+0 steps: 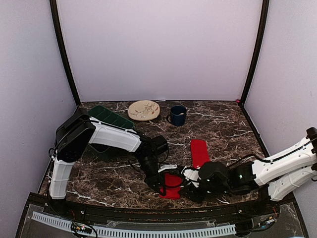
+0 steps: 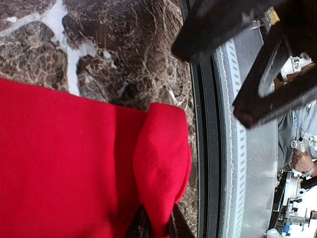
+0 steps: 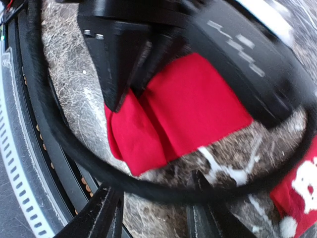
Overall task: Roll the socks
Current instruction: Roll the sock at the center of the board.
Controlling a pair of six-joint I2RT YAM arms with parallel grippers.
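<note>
Two in all: far sock [image 1: 199, 151] flat, long axis near-to-far, white print nearward; near sock [image 1: 172, 186] bunched, fold pinched by left gripper [image 2: 157, 227]; right gripper [image 3: 153, 218] half-spread, empty.

The top camera sits high behind the arm bases [image 1: 57, 191], looking down and forward over the whole table [image 1: 223, 124] to the back wall [image 1: 158, 49]. The left wrist camera looks down very close on a sock [image 2: 64, 163], front rail [image 2: 237, 148] at right. The right wrist camera, equally close, sees the same sock and rail from the opposite side. All 3 share that sock.
</note>
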